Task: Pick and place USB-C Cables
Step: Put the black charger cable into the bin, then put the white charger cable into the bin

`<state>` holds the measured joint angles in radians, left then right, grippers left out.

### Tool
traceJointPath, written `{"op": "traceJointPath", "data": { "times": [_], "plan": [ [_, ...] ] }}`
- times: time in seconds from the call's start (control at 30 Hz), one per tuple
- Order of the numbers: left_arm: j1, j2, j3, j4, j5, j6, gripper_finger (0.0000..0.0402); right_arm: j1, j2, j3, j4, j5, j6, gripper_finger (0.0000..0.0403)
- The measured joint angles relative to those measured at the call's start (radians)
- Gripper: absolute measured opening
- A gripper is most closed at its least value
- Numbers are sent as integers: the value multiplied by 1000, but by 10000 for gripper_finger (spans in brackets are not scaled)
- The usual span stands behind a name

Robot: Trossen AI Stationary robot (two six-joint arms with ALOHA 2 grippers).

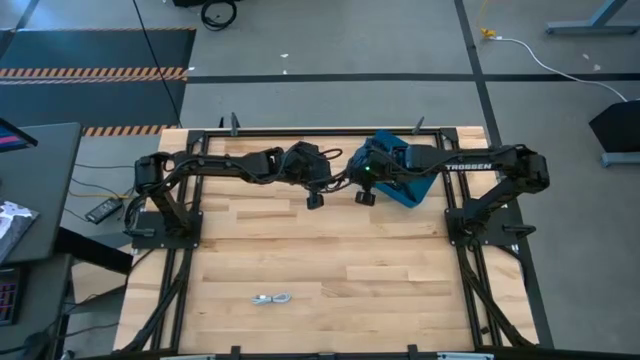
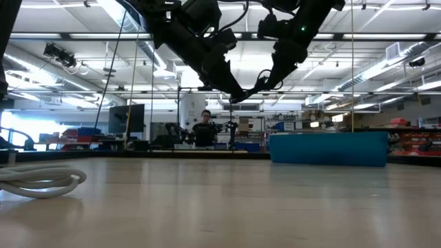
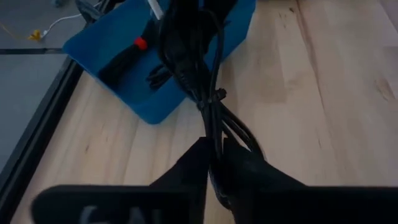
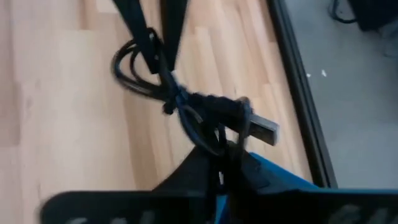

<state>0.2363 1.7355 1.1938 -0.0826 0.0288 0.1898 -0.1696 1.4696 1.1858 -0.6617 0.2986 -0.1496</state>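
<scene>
A black coiled USB-C cable [image 4: 186,102] hangs in the air between both grippers, left of the blue bin [image 1: 420,188]. My left gripper [image 3: 214,155] is shut on one end, my right gripper [image 4: 221,152] on the other. In the low view they meet high over the table around the cable [image 2: 248,93]. Inside the bin [image 3: 155,109] lie a black cable with a red band [image 3: 134,50] and another black cable [image 3: 158,74]. A white-grey cable [image 1: 272,298] rests flat on the table near its near edge. My left gripper pinches the black cable's looped strands [image 3: 219,134] between its two fingers, at the end away from the plugs. The cable is lifted clear of the table and stretches to the other gripper. My right gripper pinches the cable at a loop by its plug end [image 4: 208,140], where a metal plug [image 4: 264,129] sticks out beside the fingers. The cable is lifted clear, and its far loop [image 4: 127,68] sits in the left gripper's fingers [image 4: 140,25].
The blue bin [image 2: 327,148] stands at the table's far right. The white-grey cable [image 2: 38,180] lies close to the low camera on the left. Bare wood spreads across the middle and near part of the table. A person sits far behind the table [image 2: 204,127].
</scene>
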Motion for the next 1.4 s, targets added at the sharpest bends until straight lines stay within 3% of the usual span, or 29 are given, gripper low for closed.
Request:
{"op": "traceJointPath", "data": {
  "times": [0.1,0.33,0.47,0.67,0.87,1.23,1.4],
  "plan": [
    [0,-1,0,0,-11,-1,89,11,-7,0,10,27,-5,23],
    [1,-44,0,-109,-153,8,161,6,-41,0,-51,79,19,23],
    [2,-116,0,-236,-225,25,195,-30,-62,1,-213,180,97,23],
    [-4,-211,1,-472,-202,-21,222,-127,-66,1,-561,231,377,23],
    [-50,-239,-1,-698,-143,-131,222,-196,-70,-61,-602,172,467,30],
    [-195,-238,-12,-938,-121,-265,223,-212,-70,-195,-568,169,461,267],
    [-295,-238,-12,-947,-62,-338,223,-203,-70,-174,-569,151,445,340]
  ]
}}
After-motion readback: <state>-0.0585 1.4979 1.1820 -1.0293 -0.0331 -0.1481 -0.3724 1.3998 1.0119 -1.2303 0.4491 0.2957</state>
